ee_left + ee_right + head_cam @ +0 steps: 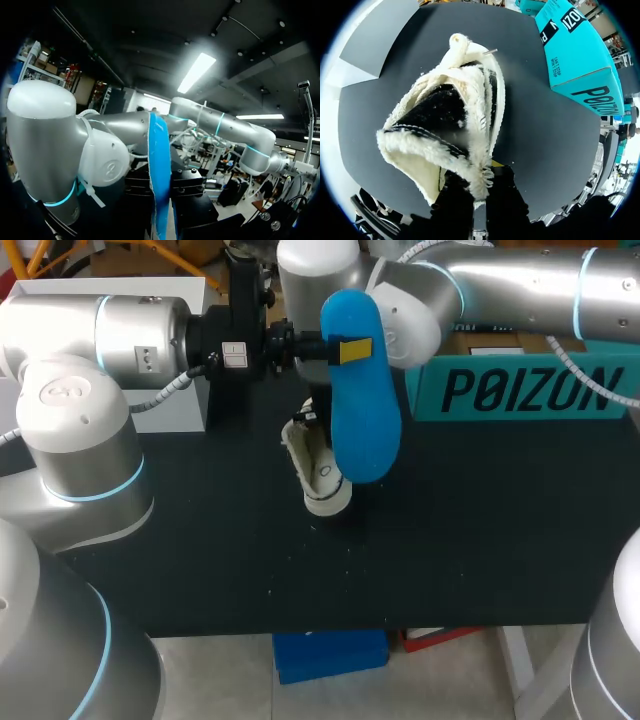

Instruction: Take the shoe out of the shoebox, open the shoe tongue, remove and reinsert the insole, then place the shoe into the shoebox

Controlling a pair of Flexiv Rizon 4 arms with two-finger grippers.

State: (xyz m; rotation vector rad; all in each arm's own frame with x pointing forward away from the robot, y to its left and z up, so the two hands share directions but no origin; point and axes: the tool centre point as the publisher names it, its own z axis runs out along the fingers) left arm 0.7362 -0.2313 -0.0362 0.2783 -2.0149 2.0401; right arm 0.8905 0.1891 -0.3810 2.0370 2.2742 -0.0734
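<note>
Up above the bench's [200,560] middle, the left end effector [352,350] is clamped on the blue insole [365,430]. Below it the fleece-lined shoe [322,472] sits on the bench, with the right end effector [481,192] at its collar; I cannot tell its grip. The teal shoebox [520,390] at the far-right edge bears large dark lettering and black labels.

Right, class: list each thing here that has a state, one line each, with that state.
insole: out of the shoe, held upright in the air
left gripper: shut on the insole
shoe: on the table, outside the shoebox, insole removed
right gripper: at the shoe's fleece collar; grip unclear
shoebox: without the shoe; open or closed unclear
</note>
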